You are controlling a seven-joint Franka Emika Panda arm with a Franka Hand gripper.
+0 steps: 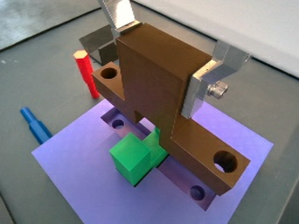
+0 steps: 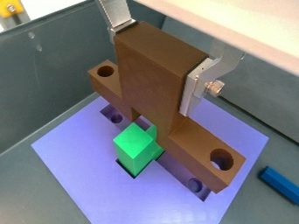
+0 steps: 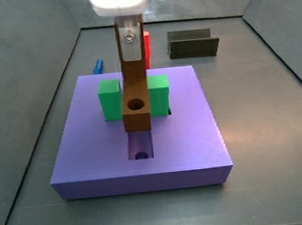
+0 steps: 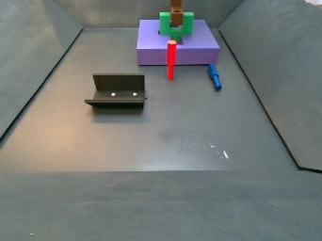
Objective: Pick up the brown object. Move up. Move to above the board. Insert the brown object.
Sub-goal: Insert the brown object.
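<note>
My gripper [image 1: 158, 61] is shut on the upright stem of the brown object [image 1: 158, 92], an orange-brown T-shaped block; its silver fingers [image 2: 201, 83] press both sides of the stem. The block's long bar, a round hole at each visible end, hangs above the central groove of the purple board [image 1: 82, 166]. The green block [image 1: 135, 157] sits below the bar. In a side view the gripper [image 3: 130, 34] holds the brown object [image 3: 136, 91] over the board [image 3: 184, 146], above the green block [image 3: 110, 100]. The bar does not touch the groove.
A red upright cylinder [image 1: 86, 74] stands by the board's edge, also seen as the red cylinder [image 4: 172, 53]. A blue peg [image 1: 35, 125] lies on the grey floor beside the board. A dark open box [image 3: 192, 45] sits apart on the floor. Grey walls ring the floor.
</note>
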